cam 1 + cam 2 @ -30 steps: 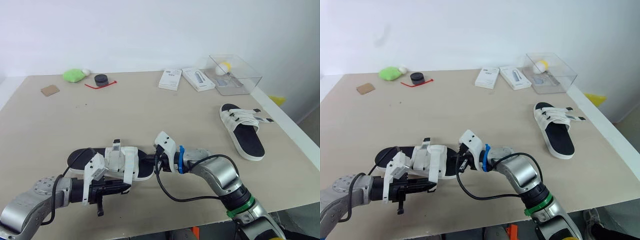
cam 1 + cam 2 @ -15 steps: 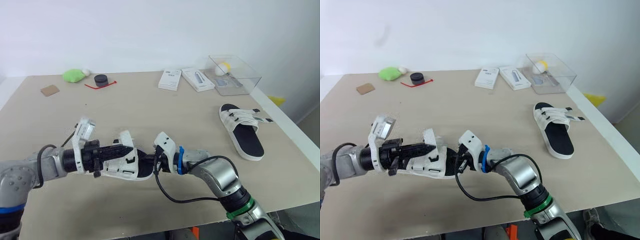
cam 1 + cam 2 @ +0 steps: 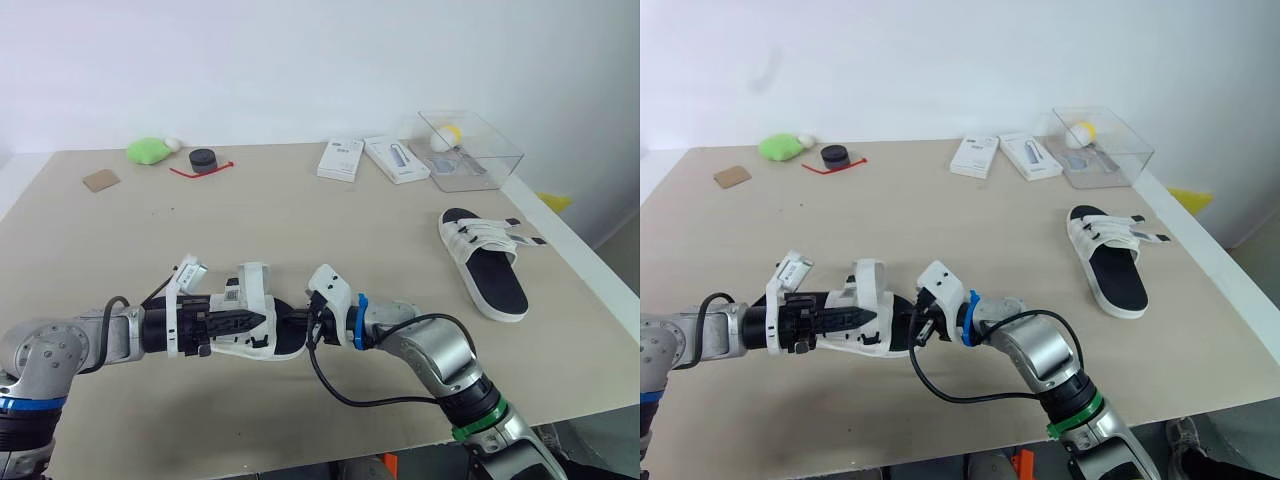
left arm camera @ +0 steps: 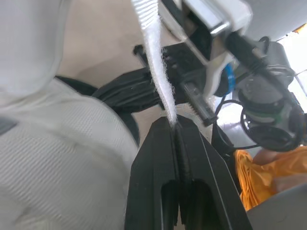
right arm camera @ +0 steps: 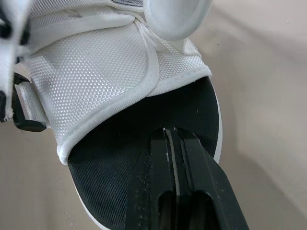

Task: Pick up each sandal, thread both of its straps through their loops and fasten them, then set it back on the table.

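White strap (image 4: 154, 72) of near sandal (image 5: 110, 72) pinched by closed left gripper (image 4: 175, 123); right gripper (image 5: 171, 132), fingers together, tips on black footbed. White box (image 3: 340, 158) print unreadable.

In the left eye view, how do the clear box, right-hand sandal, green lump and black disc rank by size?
1. Clear box and right-hand sandal: alike, box farther off, so unranked.
2. Green lump.
3. Black disc.

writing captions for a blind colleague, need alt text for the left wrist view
The left gripper, two black fingers, is shut on the end of a narrow white fabric strap. The sandal's white mesh upper lies beside it, and the right gripper sits beyond, over the beige table.
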